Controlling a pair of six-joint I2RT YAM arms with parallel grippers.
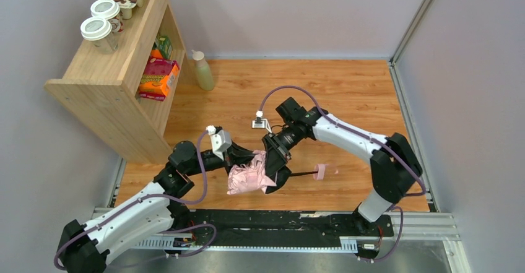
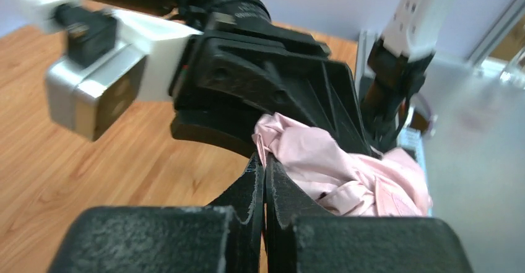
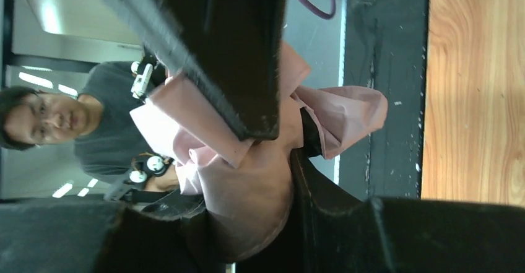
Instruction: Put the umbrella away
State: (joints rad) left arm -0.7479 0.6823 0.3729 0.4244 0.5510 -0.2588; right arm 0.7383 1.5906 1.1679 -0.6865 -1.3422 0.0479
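The umbrella's crumpled pale pink canopy hangs bundled above the wooden floor, between my two grippers. Its thin black shaft runs right to the small pink handle. My right gripper is shut around the bundled canopy, with one finger on each side of the fabric. From the left, my left gripper reaches the canopy. In the left wrist view its jaws are pressed together, pinching the edge of the pink fabric at their tips.
A wooden shelf stands at the back left, with lidded cups and a yogurt pack on top and boxes inside. A pale bottle stands beside it. A black rail runs along the near edge. Grey walls enclose the floor.
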